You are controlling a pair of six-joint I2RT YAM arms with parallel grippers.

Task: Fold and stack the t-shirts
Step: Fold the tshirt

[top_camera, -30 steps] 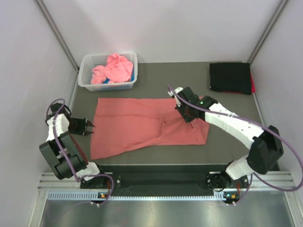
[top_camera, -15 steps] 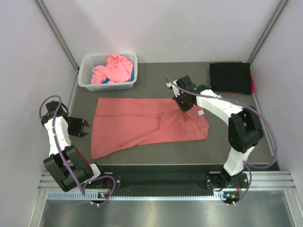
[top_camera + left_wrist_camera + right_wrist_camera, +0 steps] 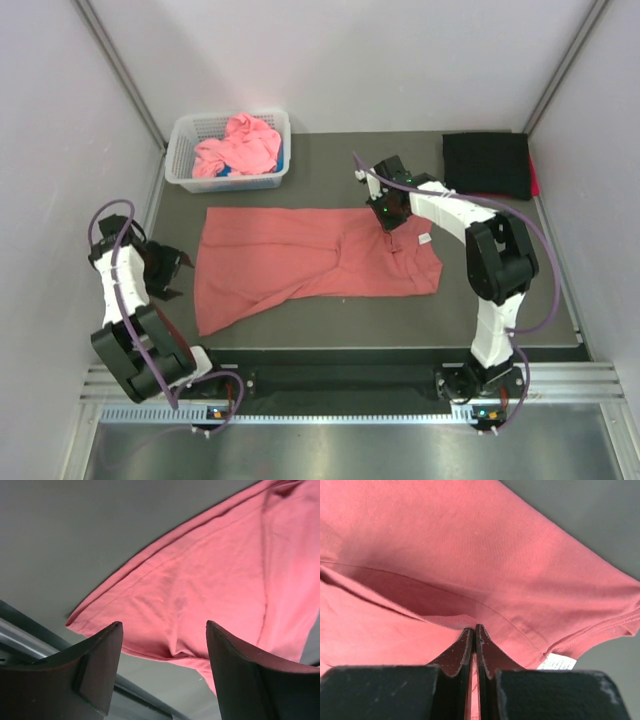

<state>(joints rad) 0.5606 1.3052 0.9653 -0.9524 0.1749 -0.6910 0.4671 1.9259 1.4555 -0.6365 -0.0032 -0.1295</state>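
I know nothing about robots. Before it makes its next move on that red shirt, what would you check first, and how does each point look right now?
1. Right fingers shut on the salmon-red t-shirt: ok, they pinch fabric near its far right edge.
2. Left fingers open and ready: ok.
3. Left fingers gripping the shirt: not ok, they hang beside its left edge and hold nothing.
4. Shirt lying flat: not ok, a crease runs through its middle and the near-left corner juts out.
5. Folded black t-shirt clear of both arms: ok, it lies in the far right corner.
6. What lies under the black t-shirt: cannot tell.
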